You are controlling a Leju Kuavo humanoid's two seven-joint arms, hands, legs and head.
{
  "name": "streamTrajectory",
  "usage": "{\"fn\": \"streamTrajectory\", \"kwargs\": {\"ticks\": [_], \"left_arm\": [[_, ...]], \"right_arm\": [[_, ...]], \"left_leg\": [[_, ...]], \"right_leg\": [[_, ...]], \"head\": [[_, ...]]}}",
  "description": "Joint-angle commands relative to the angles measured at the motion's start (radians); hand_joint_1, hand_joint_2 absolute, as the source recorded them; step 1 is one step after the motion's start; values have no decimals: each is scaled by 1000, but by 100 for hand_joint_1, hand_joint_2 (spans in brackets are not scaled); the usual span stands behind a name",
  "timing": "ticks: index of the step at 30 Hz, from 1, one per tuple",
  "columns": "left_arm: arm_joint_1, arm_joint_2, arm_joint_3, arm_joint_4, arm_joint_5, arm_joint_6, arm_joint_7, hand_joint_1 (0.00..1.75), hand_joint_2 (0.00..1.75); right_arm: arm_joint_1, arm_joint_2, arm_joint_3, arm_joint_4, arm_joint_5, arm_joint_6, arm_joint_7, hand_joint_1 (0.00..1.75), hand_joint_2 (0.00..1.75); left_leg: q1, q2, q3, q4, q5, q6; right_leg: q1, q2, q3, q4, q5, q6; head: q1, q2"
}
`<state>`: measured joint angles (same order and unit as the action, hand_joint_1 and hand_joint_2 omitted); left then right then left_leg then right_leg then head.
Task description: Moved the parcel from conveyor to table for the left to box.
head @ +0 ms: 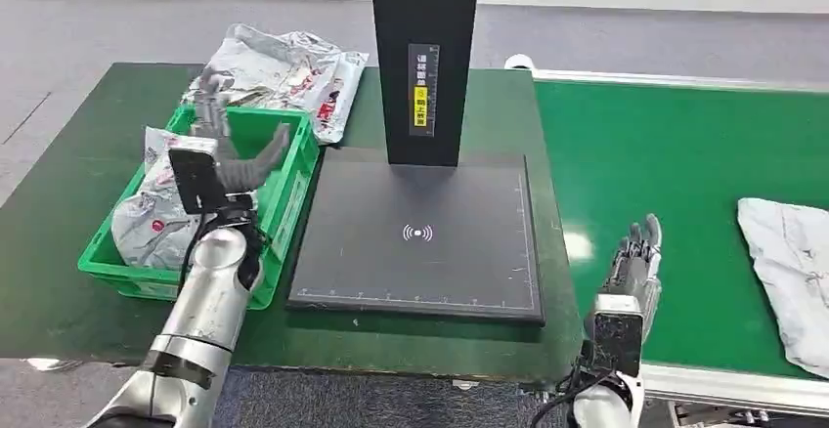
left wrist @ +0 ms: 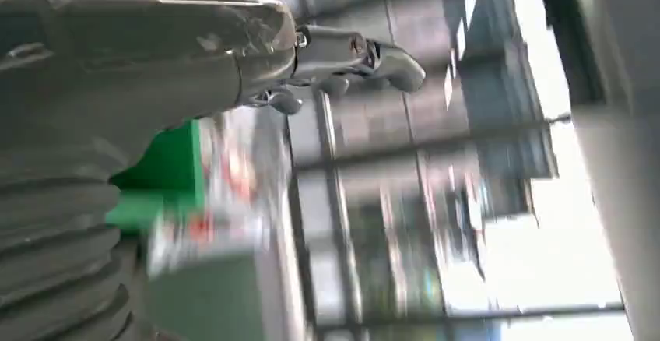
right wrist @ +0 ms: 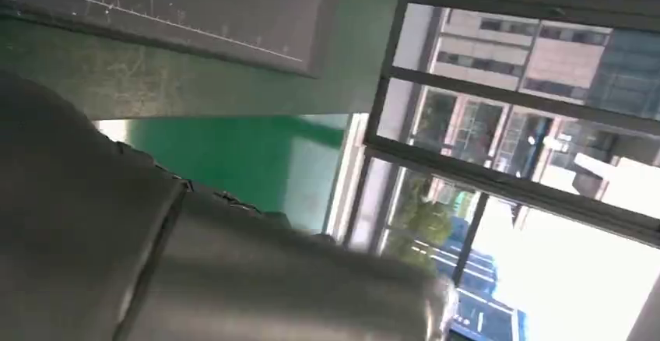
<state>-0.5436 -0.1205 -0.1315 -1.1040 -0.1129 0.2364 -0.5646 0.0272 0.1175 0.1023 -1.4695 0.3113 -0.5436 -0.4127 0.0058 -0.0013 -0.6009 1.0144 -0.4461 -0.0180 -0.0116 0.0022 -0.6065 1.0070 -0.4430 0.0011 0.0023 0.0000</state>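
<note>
Straight, slightly parted fingers (head: 637, 242) of the right hand (head: 631, 264) hold nothing above the near edge of the green conveyor (head: 684, 174). Farther right on the belt lies the grey parcel (head: 790, 272), well apart. Over the green box (head: 283, 203) the left hand (head: 239, 159) hangs with fingers spread, empty, above bagged parcels (head: 147, 223).

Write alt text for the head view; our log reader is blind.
The left hand hovers open over a green crate of parcels on the table, beside a black scanner pad. The right hand hangs open near the conveyor, where a parcel lies.
</note>
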Motion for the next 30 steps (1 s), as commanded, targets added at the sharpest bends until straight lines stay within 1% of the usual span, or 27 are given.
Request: {"fn": "streamTrajectory", "kwargs": {"ticks": [1,2,3,6,7,8,9,10,13,14,16,17,18,19,20,22,23,24,25,26,27,30], "left_arm": [[-2,-57,-219,223,67,-274,15,0,175],[-7,-71,-235,263,73,-288,6,0,175],[-12,-88,-251,311,84,-309,18,0,175],[-16,-92,-259,334,81,-296,6,0,175],[-19,-93,-262,342,81,-295,6,0,175],[-22,-103,-263,377,103,-332,36,0,175],[-16,-107,-264,381,102,-328,35,0,175],[-26,-116,-278,433,114,-368,35,0,175],[-42,-139,-288,519,125,-384,-2,0,175],[-42,-141,-288,522,125,-383,-2,0,175],[-48,-144,-291,536,123,-381,-1,0,175],[-60,-149,-305,565,109,-378,14,0,175],[-58,-150,-306,567,109,-377,14,0,175],[-62,-151,-315,587,102,-382,13,0,175],[-60,-151,-315,592,103,-383,10,0,175],[-56,-147,-311,609,103,-366,1,0,175],[-53,-141,-314,609,98,-360,-4,0,175],[-45,-137,-309,605,95,-343,-5,0,175],[-40,-132,-303,604,102,-347,-2,0,175],[-28,-127,-285,597,121,-350,2,0,175],[-21,-121,-280,591,123,-346,-1,0,175],[-4,-105,-266,574,131,-341,-12,0,175]], "right_arm": [[-192,-64,-135,369,-12,65,58,0,175],[-219,-71,-153,425,-15,57,44,0,175],[-246,-87,-162,494,16,43,71,0,175],[-257,-94,-172,524,15,45,57,0,175],[-260,-92,-177,530,19,41,56,0,175],[-276,-102,-188,574,77,-16,90,0,175],[-278,-107,-190,576,75,-13,89,0,175],[-310,-117,-214,642,92,-23,100,0,175],[-368,-141,-262,761,110,-20,95,0,175],[-369,-148,-265,766,109,-16,95,0,175],[-380,-149,-271,788,120,-29,92,0,175],[-407,-161,-275,845,160,-50,129,0,175],[-408,-166,-277,848,160,-46,129,0,175],[-432,-183,-281,898,190,-68,153,0,175],[-437,-192,-286,907,189,-61,150,0,175],[-466,-230,-290,995,258,-123,208,0,175],[-477,-249,-291,1020,283,-124,235,0,175],[-495,-275,-274,1075,368,-154,343,0,175],[-499,-289,-276,1088,379,-149,353,0,175],[-507,-305,-265,1113,426,-150,416,0,175],[-511,-316,-259,1128,458,-154,452,0,175],[-532,-324,-239,1157,515,-154,517,0,175]], "left_leg": [[0,0,4,-2,0,1],[0,0,4,-2,0,1],[0,-1,5,-4,1,2],[-2,-4,5,-4,2,2],[-2,-3,4,-3,1,2],[-2,-1,2,-1,0,2],[-2,-2,4,-3,1,2],[-2,-1,3,-2,0,2],[-2,-2,4,-2,0,2],[-2,-2,3,-1,0,2],[-2,-3,4,-2,1,2],[-2,-2,4,-2,0,2],[-2,-1,1,0,0,2],[-2,-1,2,-1,0,2],[-2,-1,1,0,0,2],[-2,-1,3,-1,0,2],[-3,-2,2,-1,0,2],[-3,-1,3,-2,0,2],[-3,-2,3,-1,0,2],[-3,-1,3,-2,0,2],[-3,-2,3,-2,0,2],[-3,0,4,-2,-1,2]], "right_leg": [[1,-1,5,-4,1,1],[0,-1,5,-3,1,1],[0,-2,7,-6,2,1],[-2,-4,7,-5,1,1],[-2,-3,5,-4,1,1],[-2,-1,3,-2,1,2],[-2,-2,6,-4,1,2],[-2,-1,5,-3,1,2],[-3,-2,5,-3,1,2],[-3,-1,3,-2,1,2],[-2,-3,5,-4,1,2],[-2,-2,5,-4,1,2],[-2,-1,2,-1,1,2],[-2,-1,3,-2,1,2],[-3,0,1,-1,1,2],[-2,0,4,-3,1,2],[-3,-1,3,-2,1,2],[-3,-1,4,-3,1,2],[-3,-2,4,-3,1,2],[-3,-1,4,-3,1,2],[-3,-2,4,-3,1,2],[-3,1,4,-3,1,2]], "head": [[0,0],[0,0],[0,0],[0,0],[0,0],[0,0],[0,0],[0,0],[0,0],[0,0],[0,0],[0,0],[0,0],[0,0],[0,0],[0,0],[0,0],[0,0],[0,0],[0,0],[0,0],[0,0]]}}
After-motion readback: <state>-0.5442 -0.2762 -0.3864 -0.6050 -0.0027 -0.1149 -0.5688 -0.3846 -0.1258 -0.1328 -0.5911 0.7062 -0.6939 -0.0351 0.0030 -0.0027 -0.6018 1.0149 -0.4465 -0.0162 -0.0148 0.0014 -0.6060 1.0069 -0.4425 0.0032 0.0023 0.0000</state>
